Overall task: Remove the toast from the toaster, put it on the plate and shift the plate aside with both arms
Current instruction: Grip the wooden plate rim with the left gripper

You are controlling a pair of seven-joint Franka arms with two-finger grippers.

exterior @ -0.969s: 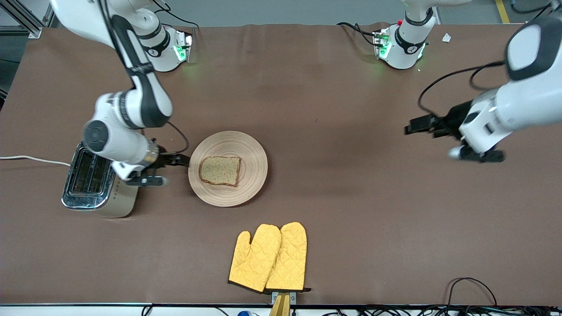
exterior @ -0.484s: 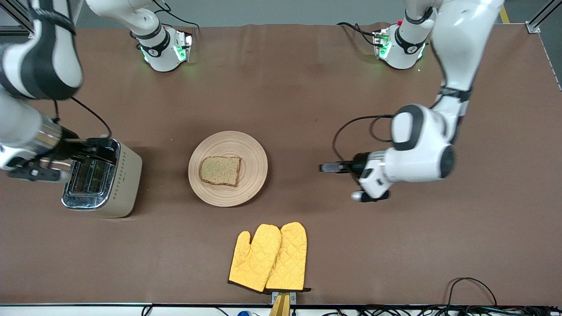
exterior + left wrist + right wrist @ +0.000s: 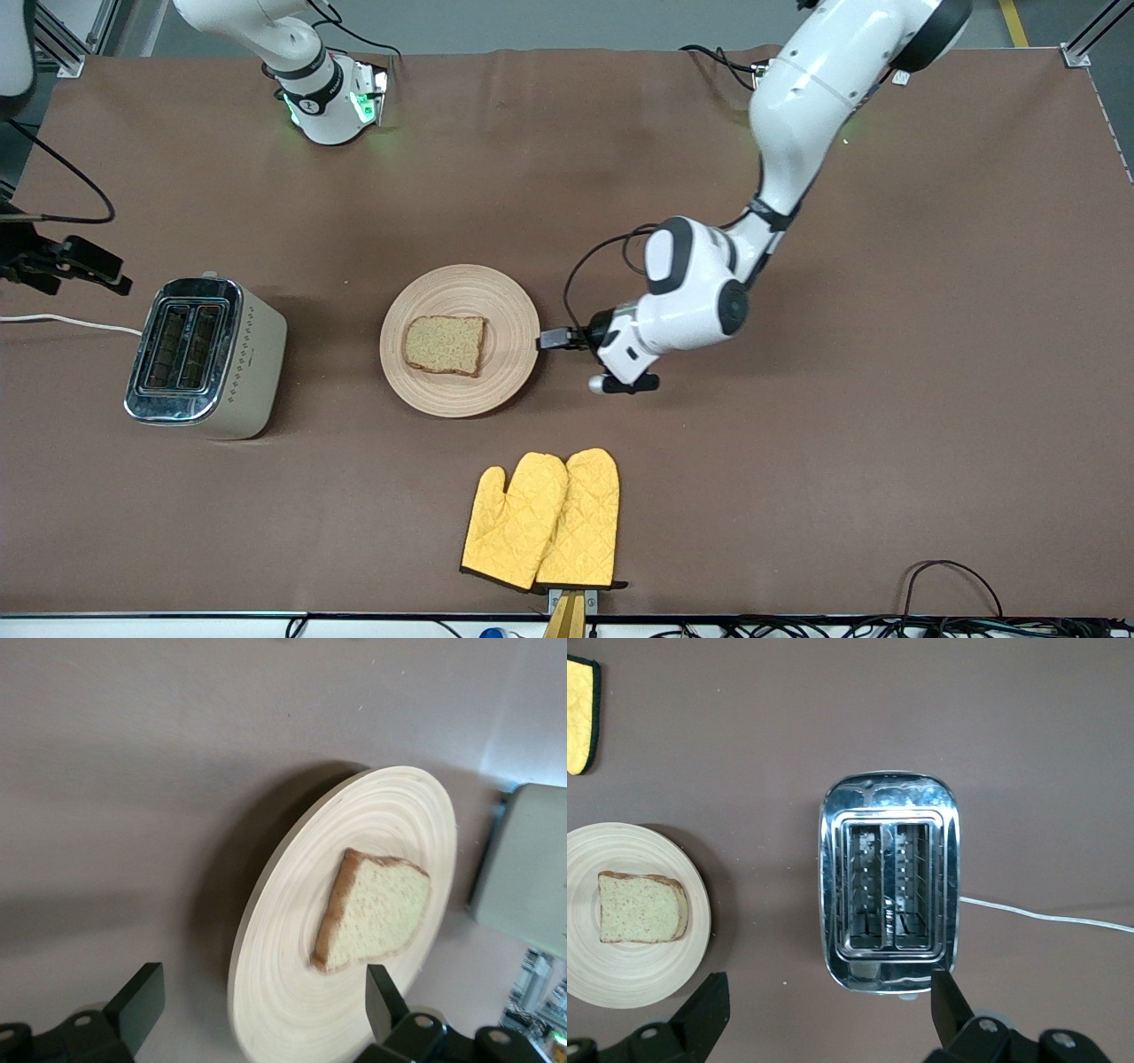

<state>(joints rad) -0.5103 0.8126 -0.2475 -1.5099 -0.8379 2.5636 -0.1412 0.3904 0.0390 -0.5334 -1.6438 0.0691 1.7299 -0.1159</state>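
The toast [image 3: 445,345] lies flat on the round light-wood plate [image 3: 505,310] in the middle of the table. My left gripper [image 3: 551,339] is coming down toward the plate's rim, still well above it, on the side toward the left arm's end. In the left wrist view its fingers [image 3: 142,1001] are open, with the rim of the plate [image 3: 292,974] between them and the toast [image 3: 376,914] just past them. My right gripper [image 3: 89,261] is open and empty, up over the table's right arm's end beside the toaster. Its wrist view shows the plate [image 3: 620,979] and toast [image 3: 642,906].
A silver two-slot toaster [image 3: 208,359] stands beside the plate toward the right arm's end, slots empty in the right wrist view [image 3: 890,877], its white cord [image 3: 62,321] running off the table. Two yellow oven mitts [image 3: 542,518] lie nearer the front camera than the plate.
My left arm swung in from the left arm's end and lowered its gripper toward the plate's rim. My right gripper drew away from the plate, past the toaster, to the table's end.
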